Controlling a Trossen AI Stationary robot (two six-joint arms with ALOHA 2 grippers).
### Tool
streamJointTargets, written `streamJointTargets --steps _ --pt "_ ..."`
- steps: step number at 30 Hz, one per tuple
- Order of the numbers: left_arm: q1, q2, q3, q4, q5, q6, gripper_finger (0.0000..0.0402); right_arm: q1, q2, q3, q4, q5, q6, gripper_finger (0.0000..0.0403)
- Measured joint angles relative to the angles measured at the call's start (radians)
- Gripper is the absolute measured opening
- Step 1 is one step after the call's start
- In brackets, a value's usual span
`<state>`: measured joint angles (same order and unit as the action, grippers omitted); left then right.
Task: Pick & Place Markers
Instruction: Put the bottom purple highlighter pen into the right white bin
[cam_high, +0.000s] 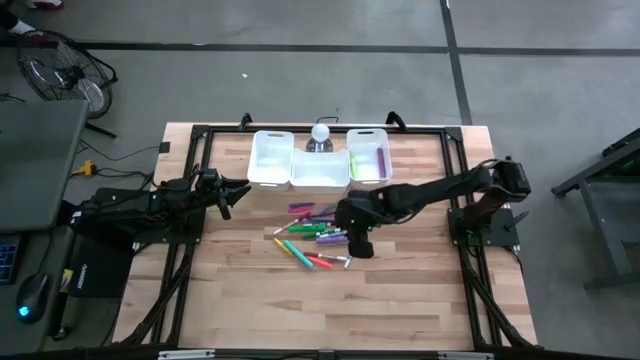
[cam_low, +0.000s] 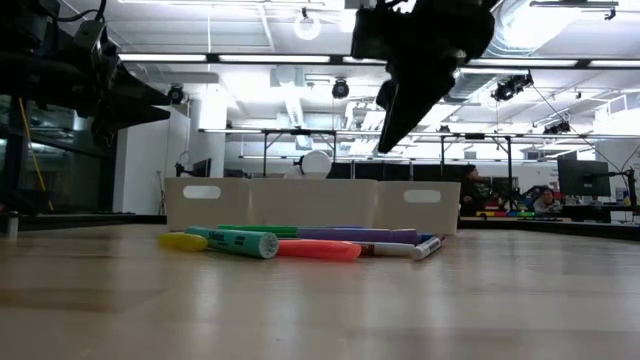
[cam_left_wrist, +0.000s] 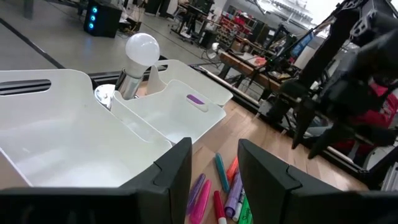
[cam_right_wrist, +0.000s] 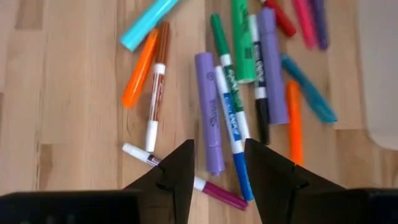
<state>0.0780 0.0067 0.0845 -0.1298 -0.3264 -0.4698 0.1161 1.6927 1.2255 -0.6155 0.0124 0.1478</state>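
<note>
Right pincer open, left pincer open

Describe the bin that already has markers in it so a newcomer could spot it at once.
Look at the far edge of the wooden table, where three white bins sit side by side in a row. Take the right bin, on the right arm's side, next to the light bulb. It alone holds markers, a green one and a purple one; the other two show only white inside.
</note>
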Motion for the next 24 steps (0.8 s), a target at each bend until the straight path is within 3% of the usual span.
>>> streamJointTargets --steps 10,24 --pt "0.0 0.0 0.0 0.0 0.0 0.0 0.0129 0.028 0.117 0.0 0.093 0.0 0.002 0.0206" --pt "0.0 0.0 0.0 0.0 0.0 0.0 0.0129 0.035 0.218 0.0 0.122 0.018 0.001 0.0193"
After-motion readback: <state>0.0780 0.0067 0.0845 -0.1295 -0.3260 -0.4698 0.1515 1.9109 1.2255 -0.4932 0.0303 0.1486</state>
